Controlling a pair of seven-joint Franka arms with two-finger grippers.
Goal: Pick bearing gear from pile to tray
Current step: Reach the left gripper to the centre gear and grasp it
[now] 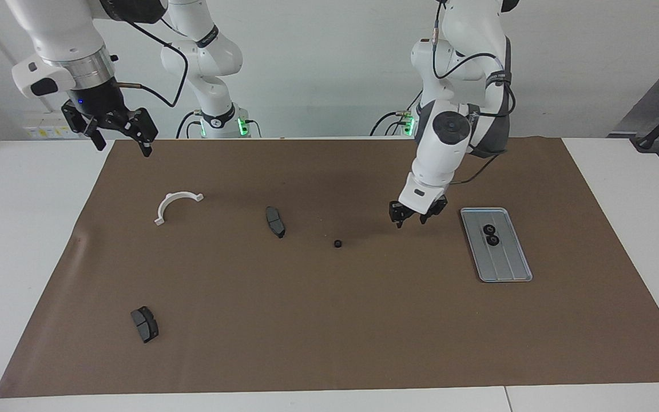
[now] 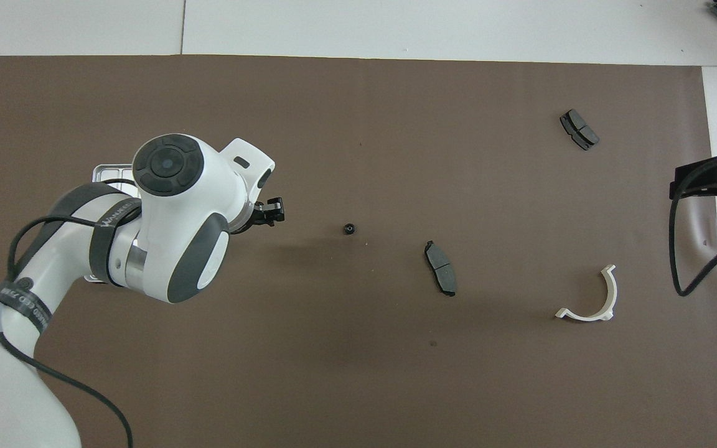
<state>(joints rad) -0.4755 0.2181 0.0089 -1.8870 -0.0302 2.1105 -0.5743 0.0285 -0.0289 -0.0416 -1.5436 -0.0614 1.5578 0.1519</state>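
Observation:
One small black bearing gear point(image 1: 338, 244) point(image 2: 348, 229) lies alone on the brown mat. Two more black gears point(image 1: 490, 235) sit in the silver grooved tray point(image 1: 507, 269) toward the left arm's end of the table. In the overhead view the left arm hides the tray except for a corner point(image 2: 106, 169). My left gripper point(image 1: 412, 221) point(image 2: 269, 214) hangs low over the mat between the tray and the loose gear, fingers apart, nothing between them. My right gripper point(image 1: 123, 147) waits raised over the mat's edge at its own end, open and empty.
A white half-ring bracket point(image 1: 176, 206) point(image 2: 589, 298) and a dark grey pad point(image 1: 275, 221) point(image 2: 440, 267) lie toward the right arm's end. A second pad point(image 1: 145, 324) point(image 2: 579, 129) lies farther from the robots. The brown mat point(image 1: 329, 332) covers most of the white table.

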